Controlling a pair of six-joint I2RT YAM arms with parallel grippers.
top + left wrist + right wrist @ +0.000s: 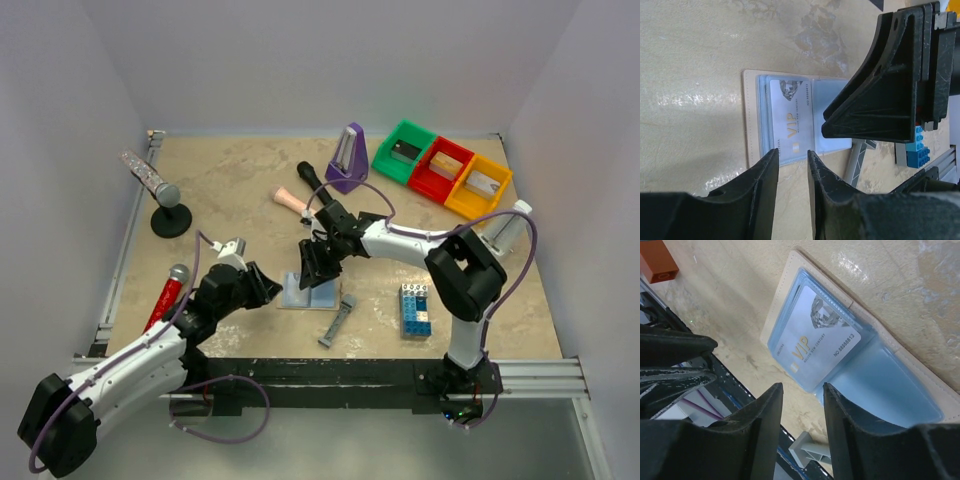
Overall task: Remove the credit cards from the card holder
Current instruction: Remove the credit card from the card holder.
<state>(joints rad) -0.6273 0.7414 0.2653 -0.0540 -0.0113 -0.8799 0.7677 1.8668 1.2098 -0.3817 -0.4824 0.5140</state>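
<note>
- A tan table [220,200] sits between plain pale walls. Toys and three bright bins stand at the far side.
- The card holder [325,297] lies flat and open like a book, near the middle of the table. A grey bar [338,322] is just beside it, and a brick stack [415,308] is a bit further off.
- One pale card [790,117] with gold "VIP" letters sits in a clear pocket on one side of the holder. The other side looks empty. It is hard to tell if more cards hide under the first one.
- The left gripper [792,152] hangs low by one edge of the holder. Its two fingers have a small gap between them and pinch nothing.
- The right gripper [802,386] hangs over the holder from the other side. Its fingers are also a little apart and hold nothing.
- So the job looks like it is at the start of pulling a card out. The holder is open, but the card is still in its pocket.
- Next, one gripper probably needs to press the holder down so it does not slide. The other has to pinch the thin edge of the card and pull it flat along the pocket.
- The card is slim and smooth, so the pinch must land right on its edge.
</note>
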